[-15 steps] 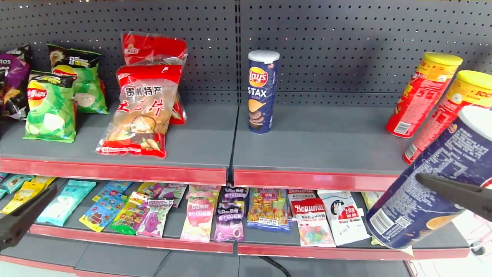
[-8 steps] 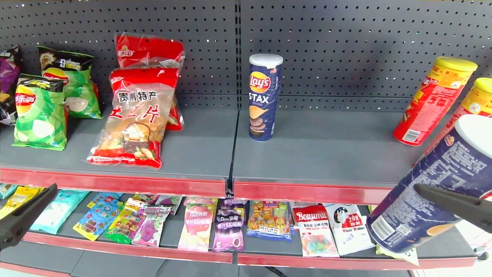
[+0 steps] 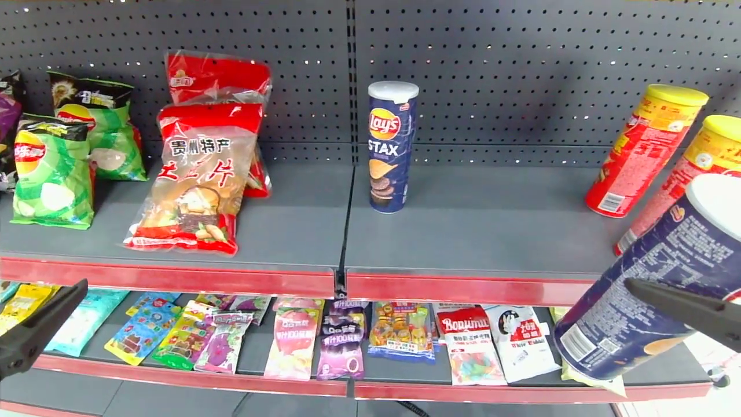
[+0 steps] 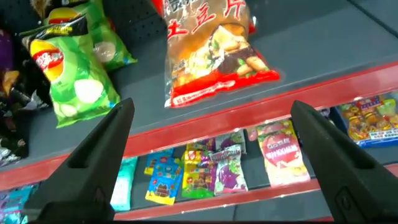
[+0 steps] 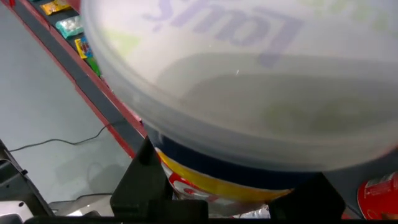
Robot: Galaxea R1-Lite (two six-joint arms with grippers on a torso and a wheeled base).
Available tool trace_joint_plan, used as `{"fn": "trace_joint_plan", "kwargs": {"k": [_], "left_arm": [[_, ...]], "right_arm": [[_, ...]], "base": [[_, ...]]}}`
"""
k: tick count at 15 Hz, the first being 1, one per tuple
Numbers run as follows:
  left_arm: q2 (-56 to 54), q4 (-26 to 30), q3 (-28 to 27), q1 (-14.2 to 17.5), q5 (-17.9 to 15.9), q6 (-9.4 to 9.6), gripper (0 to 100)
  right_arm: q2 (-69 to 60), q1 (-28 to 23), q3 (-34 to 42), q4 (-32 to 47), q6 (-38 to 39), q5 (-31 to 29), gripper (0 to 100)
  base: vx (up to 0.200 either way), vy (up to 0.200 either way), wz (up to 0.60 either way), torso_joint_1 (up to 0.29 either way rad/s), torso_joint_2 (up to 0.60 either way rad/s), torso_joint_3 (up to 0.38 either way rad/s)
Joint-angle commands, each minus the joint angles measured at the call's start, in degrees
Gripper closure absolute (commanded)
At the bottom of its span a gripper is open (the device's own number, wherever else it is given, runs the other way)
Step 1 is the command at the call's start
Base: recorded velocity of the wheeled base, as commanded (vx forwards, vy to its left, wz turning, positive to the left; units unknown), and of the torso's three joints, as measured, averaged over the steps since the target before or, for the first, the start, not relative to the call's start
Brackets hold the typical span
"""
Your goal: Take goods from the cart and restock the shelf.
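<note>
The right fingers (image 3: 689,304) are clamped on a navy chip can (image 3: 654,272), one dark finger crossing its printed side. In the right wrist view the can's pale lid (image 5: 249,81) sits close to the lens, with the two fingers on either side of the body below it. The grip looks firm, though that view is too close to be sure. The can hangs tilted, lid up and to the robot's right, in front of the red lip of the upper shelf (image 3: 492,231) and not yet over it.

The left fingers (image 4: 93,162) are spread wide with nothing between them, low on the robot's left before the lower shelf (image 3: 173,370).

Over the last second the whole head picture has drifted. The red bags (image 3: 197,179) and green bags (image 3: 52,174) have slid leftward, and the matching can (image 3: 392,147) standing at the back of the shelf has dropped a little in the picture. That is the camera moving, not the goods. The held can has kept nearly its place in the picture, so it has travelled with the robot.

I judge this to be the carry-in: the can is taken and the placing is still to do. The bare grey stretch between the standing can and the two red cans (image 3: 645,150) looks the natural spot, and the held can needs righting first.
</note>
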Motion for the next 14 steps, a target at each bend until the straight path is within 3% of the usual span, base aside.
{"fn": "trace_joint_plan", "kwargs": {"k": [1,6,11,14], "left_arm": [[0.2,0.0,0.0,0.0,0.0,0.02,0],[-0.1,0.0,0.1,0.0,0.0,0.10,0],[-1.2,0.0,0.5,0.0,0.0,0.02,0],[-0.9,0.0,0.6,0.0,0.0,0.02,0]], "right_arm": [[0.0,0.0,-0.3,-0.2,0.0,0.0,100],[-0.1,0.0,-0.1,-0.4,0.3,0.2,100],[-0.6,0.0,0.3,-0.5,5.4,0.2,100],[-1.4,0.0,1.6,-0.5,5.4,0.2,100]], "base": [[0.000,0.000,0.00,0.000,0.00,0.000],[0.000,0.000,0.00,0.000,0.00,0.000],[0.000,0.000,0.00,0.000,0.00,0.000],[0.000,0.200,0.00,-0.001,0.00,0.004]]}}
